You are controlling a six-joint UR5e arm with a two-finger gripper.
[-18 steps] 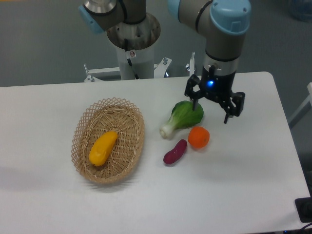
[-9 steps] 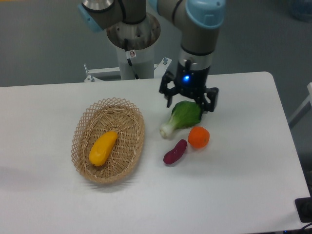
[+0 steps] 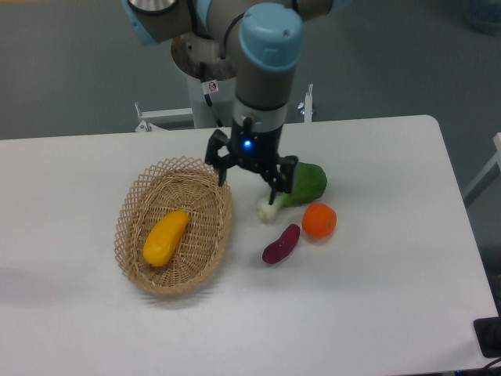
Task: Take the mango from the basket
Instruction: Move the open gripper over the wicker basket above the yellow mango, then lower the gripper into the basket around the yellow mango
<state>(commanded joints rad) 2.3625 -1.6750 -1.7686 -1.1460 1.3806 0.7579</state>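
Table [image 3: 376,313]: white top that carries all the produce; its far edge runs behind the arm.
Arm [image 3: 262,47]: grey UR5e with light blue joint caps, reaching down from the far side over the middle of the table.
Basket [image 3: 133,211]: shallow oval of tan wicker with an open lattice rim, on the left half of the table.
Gripper [image 3: 252,171]: black, with a blue light lit on its body; fingers spread wide with nothing between them, above the gap between the basket's far right rim and the bok choy.
Bok choy [image 3: 301,184]: green leaves, pale stalk end pointing near-left, right of the basket; partly hidden by one finger.
Mango [image 3: 165,237]: yellow-orange and elongated, lying inside the basket, left of and nearer than the gripper, apart from it.
Orange [image 3: 318,221]: round, just near of the bok choy.
Sweet potato [image 3: 281,244]: small and purple, left of the orange and nearer.
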